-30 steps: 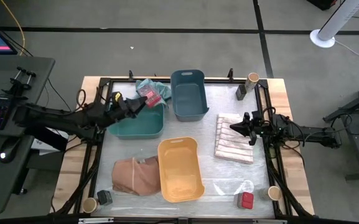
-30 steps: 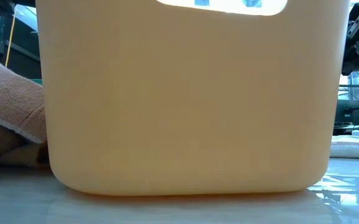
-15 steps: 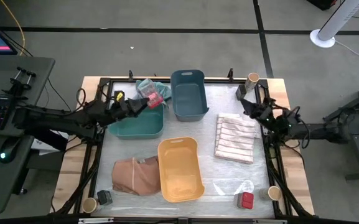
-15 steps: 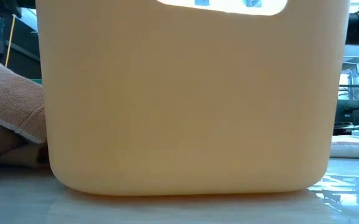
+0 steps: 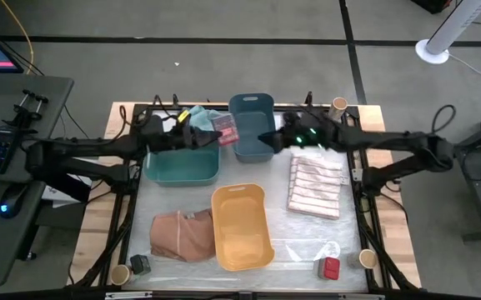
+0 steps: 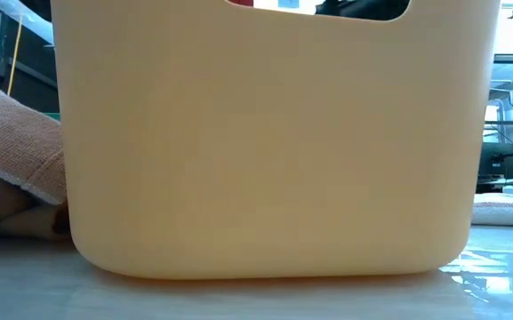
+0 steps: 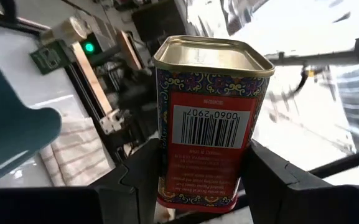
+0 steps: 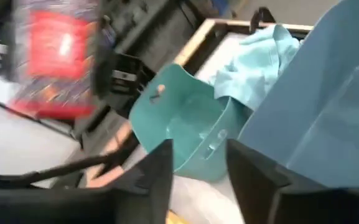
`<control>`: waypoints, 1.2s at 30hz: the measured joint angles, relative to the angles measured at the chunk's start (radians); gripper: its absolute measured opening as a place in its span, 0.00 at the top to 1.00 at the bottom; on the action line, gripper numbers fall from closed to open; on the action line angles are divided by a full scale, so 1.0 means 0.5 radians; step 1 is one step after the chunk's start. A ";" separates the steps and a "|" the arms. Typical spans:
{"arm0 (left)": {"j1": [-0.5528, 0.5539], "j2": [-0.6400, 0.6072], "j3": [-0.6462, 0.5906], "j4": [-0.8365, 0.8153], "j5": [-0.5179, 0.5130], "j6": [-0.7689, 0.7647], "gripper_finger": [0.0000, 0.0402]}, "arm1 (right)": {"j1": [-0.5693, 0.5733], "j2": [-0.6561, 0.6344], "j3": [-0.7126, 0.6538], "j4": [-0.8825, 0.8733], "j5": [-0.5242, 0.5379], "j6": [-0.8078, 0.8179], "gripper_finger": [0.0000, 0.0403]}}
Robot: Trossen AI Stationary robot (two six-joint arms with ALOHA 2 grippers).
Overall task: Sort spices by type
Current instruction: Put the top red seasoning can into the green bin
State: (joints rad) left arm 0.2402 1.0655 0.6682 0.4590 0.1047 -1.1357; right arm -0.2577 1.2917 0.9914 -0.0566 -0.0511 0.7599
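Observation:
My left gripper [image 5: 213,135] is shut on a red boxy spice tin [image 5: 224,128], held in the air between the green bin [image 5: 182,163] and the blue bin [image 5: 252,125]. The left wrist view shows the tin [image 7: 210,118] with its barcode label. My right gripper [image 5: 265,140] is open over the blue bin's right part, pointing toward the tin; its wrist view shows the gripper [image 8: 198,180] with nothing between its fingers. Another red box [image 5: 330,267], a dark grey box [image 5: 140,264] and tan jars [image 5: 367,258] [image 5: 121,273] [image 5: 338,106] stand on the table. My left gripper pinches the red tin between its two fingers [image 7: 143,177], which sit on the two narrow sides of its lower part [image 7: 195,186]. The fingers come level from the table's left. The tin is lifted clear of the table and bins, its metal top end pointing away from the wrist.
The yellow bin [image 5: 242,227] sits near the middle and fills the low view [image 6: 274,142]. A brown cloth [image 5: 180,233] lies to its left, a striped cloth [image 5: 315,183] to its right, and a teal cloth [image 5: 200,115] lies behind the green bin.
My right arm has swung from the table's right edge toward the left and far side, ending above the blue bin. My left gripper has carried the red tin rightward, from over the green bin's far right corner to the gap beside the blue bin.

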 joint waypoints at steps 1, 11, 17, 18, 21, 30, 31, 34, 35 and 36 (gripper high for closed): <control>0.016 0.006 0.011 0.001 0.044 0.022 0.61 | -0.043 0.058 0.096 -0.061 -0.088 -0.032 0.59; 0.149 -0.017 0.018 -0.072 0.101 0.187 0.61 | -0.210 0.320 0.615 -0.068 -0.701 -0.009 0.36; 0.240 -0.018 0.018 -0.029 0.147 0.197 0.61 | -0.201 0.381 0.675 -0.062 -0.720 0.018 0.35; 0.248 -0.018 0.018 -0.008 0.182 0.198 0.61 | -0.201 0.390 0.675 -0.046 -0.720 0.045 0.35; 0.268 -0.010 0.018 0.009 0.269 0.198 0.61 | -0.200 0.432 0.675 0.052 -0.736 0.103 0.35; 0.271 0.048 0.016 0.018 0.298 0.200 0.61 | -0.141 0.479 0.675 0.201 -0.787 0.115 0.35; 0.271 0.048 0.015 0.009 0.299 0.200 0.61 | -0.140 0.480 0.675 0.179 -0.782 0.102 0.35; 0.279 0.048 0.015 0.020 0.300 0.200 0.61 | -0.139 0.480 0.675 0.174 -0.742 0.100 0.35; 0.279 0.048 0.015 0.023 0.301 0.202 0.61 | -0.139 0.480 0.675 0.175 -0.732 0.095 0.35; 0.280 0.048 0.015 0.023 0.301 0.206 0.61 | -0.139 0.481 0.675 0.169 -0.727 0.090 0.35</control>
State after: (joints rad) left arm 0.3801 1.0897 0.6758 0.4703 0.2554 -1.0326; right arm -0.3271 1.5321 1.3289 0.0278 -0.4148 0.8047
